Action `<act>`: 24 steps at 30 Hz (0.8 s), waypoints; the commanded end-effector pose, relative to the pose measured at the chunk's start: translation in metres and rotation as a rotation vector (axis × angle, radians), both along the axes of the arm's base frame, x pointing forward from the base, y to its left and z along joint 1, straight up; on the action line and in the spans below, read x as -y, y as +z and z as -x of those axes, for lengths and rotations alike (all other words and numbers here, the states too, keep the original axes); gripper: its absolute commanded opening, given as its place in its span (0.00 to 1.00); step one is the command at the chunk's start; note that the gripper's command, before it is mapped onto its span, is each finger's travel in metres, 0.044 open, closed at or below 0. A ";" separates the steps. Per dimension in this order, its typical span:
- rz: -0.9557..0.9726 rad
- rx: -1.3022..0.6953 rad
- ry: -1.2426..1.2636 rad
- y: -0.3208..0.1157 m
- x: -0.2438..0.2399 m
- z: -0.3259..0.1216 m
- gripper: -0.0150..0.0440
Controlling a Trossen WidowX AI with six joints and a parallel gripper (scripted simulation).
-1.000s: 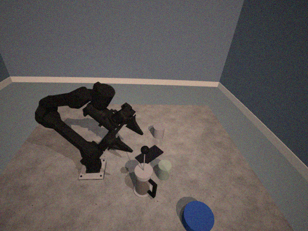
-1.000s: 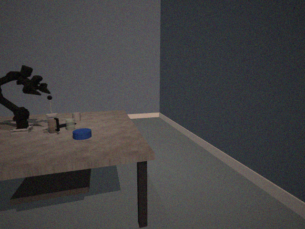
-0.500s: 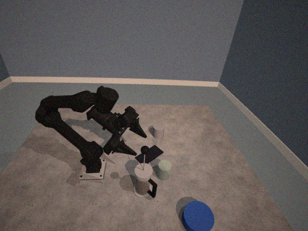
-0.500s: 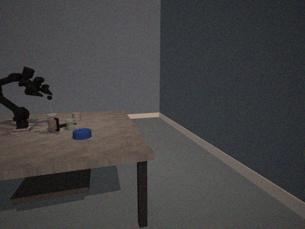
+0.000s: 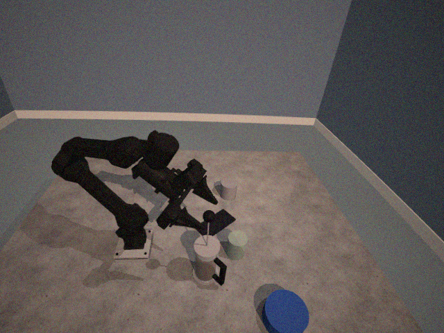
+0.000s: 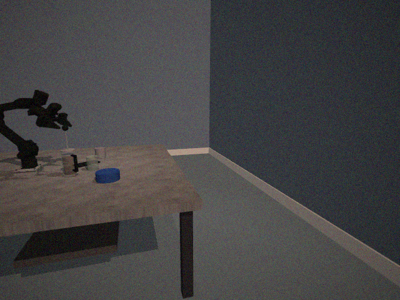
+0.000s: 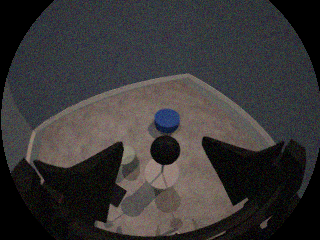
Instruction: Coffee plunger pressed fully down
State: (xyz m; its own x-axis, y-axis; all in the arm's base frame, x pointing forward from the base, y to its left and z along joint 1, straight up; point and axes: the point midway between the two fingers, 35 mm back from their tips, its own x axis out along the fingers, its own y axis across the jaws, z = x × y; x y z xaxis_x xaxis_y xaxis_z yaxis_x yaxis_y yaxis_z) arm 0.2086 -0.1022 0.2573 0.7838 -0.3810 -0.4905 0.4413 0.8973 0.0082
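The coffee press (image 5: 205,270) (image 6: 67,165) (image 7: 161,176) stands upright on the table, with a pale lid (image 5: 207,248) and a black handle (image 5: 223,272) (image 6: 75,162). Its thin rod is up, with the round black plunger knob (image 5: 208,216) (image 6: 64,128) (image 7: 165,150) high above the lid. My gripper (image 5: 211,218) (image 6: 65,126) (image 7: 164,144) is open, its fingers wide apart at about the knob's height. In the wrist view the knob shows between the fingertips, with a gap on each side. Whether anything touches the knob's top cannot be seen.
A pale green cup (image 5: 237,238) (image 6: 92,163) (image 7: 128,155) stands close beside the press. A dark flat block (image 5: 223,220) (image 7: 118,196) lies behind it. A clear cup (image 5: 228,191) (image 6: 100,152) stands farther back. A blue round disc (image 5: 286,311) (image 6: 108,175) (image 7: 167,120) lies on the handle side.
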 end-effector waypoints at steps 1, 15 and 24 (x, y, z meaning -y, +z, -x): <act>0.006 -0.006 0.000 -0.003 0.001 -0.001 0.87; 0.006 -0.006 0.000 -0.003 0.001 -0.001 0.47; 0.006 -0.006 0.000 -0.006 0.001 -0.002 0.47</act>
State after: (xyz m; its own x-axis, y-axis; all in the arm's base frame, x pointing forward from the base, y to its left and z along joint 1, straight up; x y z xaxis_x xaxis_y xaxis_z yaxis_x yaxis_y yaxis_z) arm 0.2097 -0.1032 0.2543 0.7814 -0.3831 -0.4925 0.4436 0.8962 0.0065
